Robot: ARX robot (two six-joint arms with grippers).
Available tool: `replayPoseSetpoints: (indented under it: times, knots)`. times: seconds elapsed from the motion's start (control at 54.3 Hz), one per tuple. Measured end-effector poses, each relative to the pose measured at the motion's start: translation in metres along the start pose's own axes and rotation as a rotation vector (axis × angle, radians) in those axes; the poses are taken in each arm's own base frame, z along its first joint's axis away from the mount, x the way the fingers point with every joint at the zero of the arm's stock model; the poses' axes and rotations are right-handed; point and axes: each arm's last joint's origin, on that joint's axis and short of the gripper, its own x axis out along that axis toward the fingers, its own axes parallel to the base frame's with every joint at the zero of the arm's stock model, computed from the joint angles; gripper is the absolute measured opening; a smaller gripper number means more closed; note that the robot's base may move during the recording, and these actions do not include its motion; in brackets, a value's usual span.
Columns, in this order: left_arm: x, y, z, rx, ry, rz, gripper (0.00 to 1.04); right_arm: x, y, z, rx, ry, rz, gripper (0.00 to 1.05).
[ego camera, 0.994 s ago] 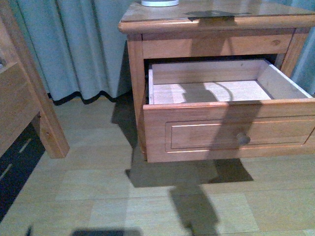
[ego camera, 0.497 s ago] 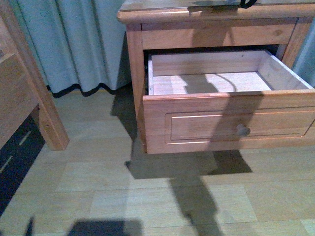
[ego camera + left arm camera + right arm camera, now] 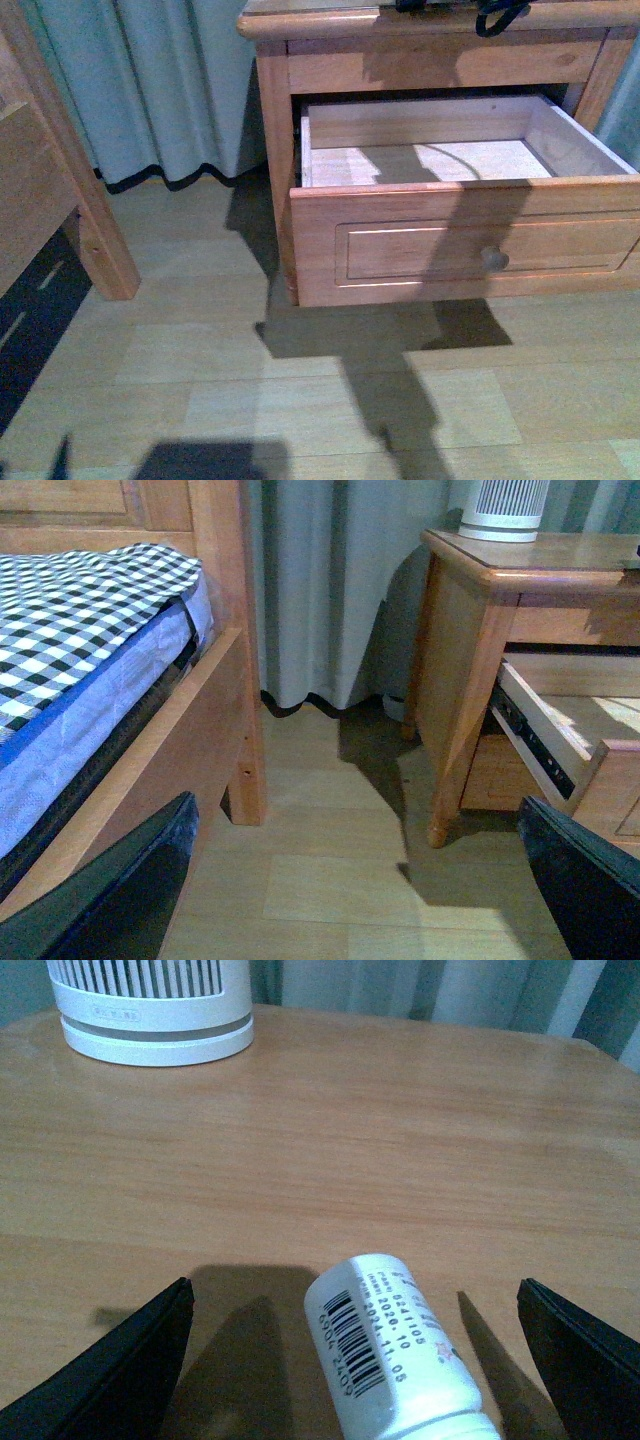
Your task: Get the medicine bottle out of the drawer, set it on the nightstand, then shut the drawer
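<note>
The medicine bottle lies on its side on the flat top of the nightstand, barcode label up. It is well apart from the ribbed white device that stands further back on the same top. The right gripper hangs just above that top, released, its 2 fingers spread wide on either side of the bottle without touching it. Below the nightstand's top, the drawer stands pulled out, its round knob facing front. The left gripper is spread wide too, grasping nothing, over the floor between the nightstand and the bed frame.
</note>
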Motion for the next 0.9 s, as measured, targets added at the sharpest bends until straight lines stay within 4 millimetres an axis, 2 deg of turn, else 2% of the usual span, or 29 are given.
replayPoseSetpoints:
  times: [0.147, 0.258, 0.387, 0.479, 0.534, 0.607, 0.681, 0.828, 0.902]
  knots:
    - [0.000, 0.000, 0.000, 0.000, 0.000, 0.000, 0.98, -0.011, 0.000, 0.016, 0.022, -0.040, 0.018, 0.98]
    - [0.000, 0.000, 0.000, 0.000, 0.000, 0.000, 0.98, -0.026, -0.003, 0.040, 0.038, -0.097, 0.021, 0.98]
    - [0.000, 0.000, 0.000, 0.000, 0.000, 0.000, 0.98, -0.053, -0.009, 0.075, 0.067, -0.163, 0.013, 0.98]
    - [0.000, 0.000, 0.000, 0.000, 0.000, 0.000, 0.98, -0.078, -0.013, 0.091, 0.090, -0.156, 0.003, 0.98]
    - [0.000, 0.000, 0.000, 0.000, 0.000, 0.000, 0.98, -0.094, -0.016, 0.093, 0.109, -0.118, 0.004, 0.98]
    - [0.000, 0.000, 0.000, 0.000, 0.000, 0.000, 0.98, -0.119, -0.017, 0.089, 0.153, -0.032, 0.023, 0.98]
    - [0.000, 0.000, 0.000, 0.000, 0.000, 0.000, 0.98, -0.145, -0.017, 0.075, 0.197, 0.061, 0.058, 0.98]
    - [0.000, 0.000, 0.000, 0.000, 0.000, 0.000, 0.98, -0.194, -0.013, 0.027, 0.244, 0.215, 0.097, 0.98]
    - [0.000, 0.000, 0.000, 0.000, 0.000, 0.000, 0.98, -0.213, -0.011, -0.007, 0.254, 0.289, 0.101, 0.98]
